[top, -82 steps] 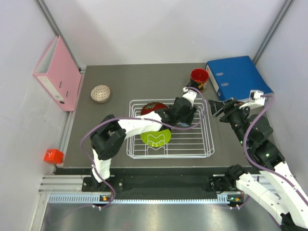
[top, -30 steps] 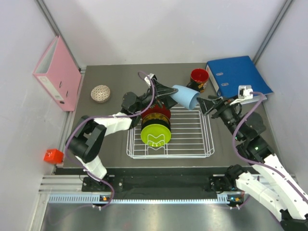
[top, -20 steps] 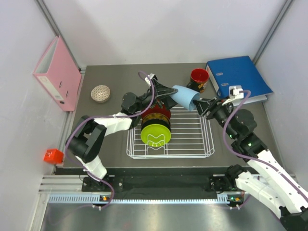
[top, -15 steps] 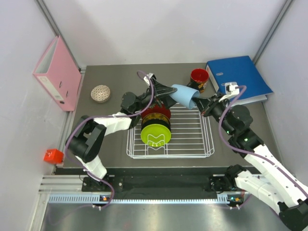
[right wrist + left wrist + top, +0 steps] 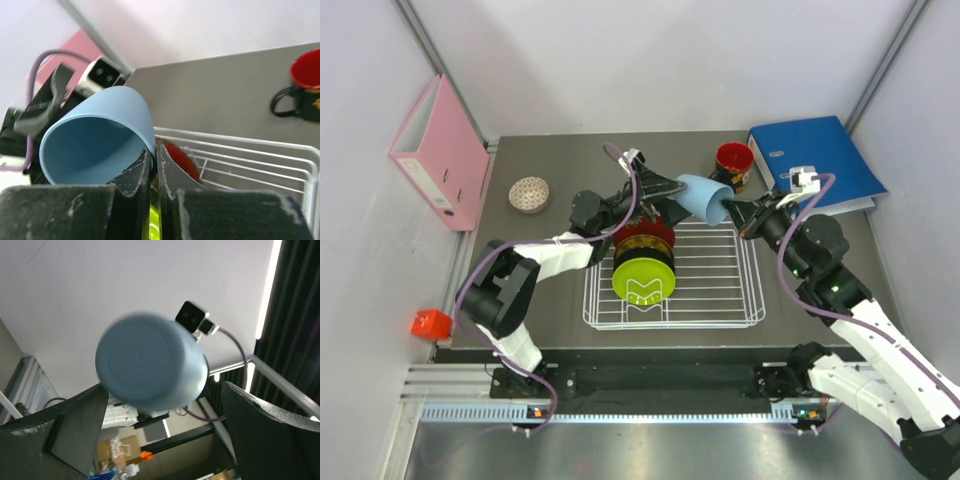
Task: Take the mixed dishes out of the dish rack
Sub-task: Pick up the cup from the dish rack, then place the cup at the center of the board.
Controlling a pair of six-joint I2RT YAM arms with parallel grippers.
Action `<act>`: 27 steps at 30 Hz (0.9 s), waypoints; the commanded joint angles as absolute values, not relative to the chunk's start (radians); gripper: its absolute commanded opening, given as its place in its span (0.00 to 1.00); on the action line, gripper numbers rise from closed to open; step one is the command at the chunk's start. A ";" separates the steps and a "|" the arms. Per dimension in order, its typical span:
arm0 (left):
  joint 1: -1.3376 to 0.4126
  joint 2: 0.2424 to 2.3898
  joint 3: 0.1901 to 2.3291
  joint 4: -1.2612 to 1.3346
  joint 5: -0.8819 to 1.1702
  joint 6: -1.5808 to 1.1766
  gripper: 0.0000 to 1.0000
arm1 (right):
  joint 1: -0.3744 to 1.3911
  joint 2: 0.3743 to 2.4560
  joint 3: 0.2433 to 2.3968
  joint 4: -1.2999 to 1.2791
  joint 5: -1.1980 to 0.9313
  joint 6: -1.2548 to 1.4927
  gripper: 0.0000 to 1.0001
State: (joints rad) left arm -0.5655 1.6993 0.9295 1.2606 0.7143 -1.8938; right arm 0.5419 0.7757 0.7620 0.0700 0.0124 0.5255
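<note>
**Blue cup between both hands over the rack**

The white wire dish rack (image 5: 720,295) on the dark desk (image 5: 570,160) holds a lime-green bowl (image 5: 642,281), with a red gold-patterned bowl (image 5: 645,235) behind it. Over the rack's far edge a light blue cup (image 5: 705,199) lies sideways in the air. The right wrist view shows the right hand (image 5: 154,157) pinched narrow on the cup's rim. The left wrist view shows the left hand (image 5: 165,387) wide about the cup's base; I cannot tell if it grips. Farther back on the desk are a dark mug with red rim (image 5: 733,163) and a small beige net-patterned bowl (image 5: 529,194).

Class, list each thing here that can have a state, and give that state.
light-blue cup: airborne, tilted, rim pinched by right gripper
left gripper: straddles cup base, grip unclear
lime-green bowl: on edge in dish rack
dark mug: upright on table
blue binder: closed, flat
</note>
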 commanded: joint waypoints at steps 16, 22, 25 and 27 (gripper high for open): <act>-0.448 1.258 1.164 -0.182 0.092 -0.897 0.99 | 0.335 1.492 1.772 -0.661 0.416 0.567 0.00; -0.449 1.154 1.059 -0.219 0.031 -0.945 0.99 | 0.279 1.692 1.993 -0.782 0.332 0.624 0.00; -0.449 1.131 1.014 -0.216 0.034 -0.982 0.99 | 0.276 1.776 2.078 -0.813 0.339 0.623 0.00; -0.451 1.120 0.974 -0.190 0.054 -1.009 0.99 | 0.272 1.831 2.144 -0.847 0.351 0.617 0.00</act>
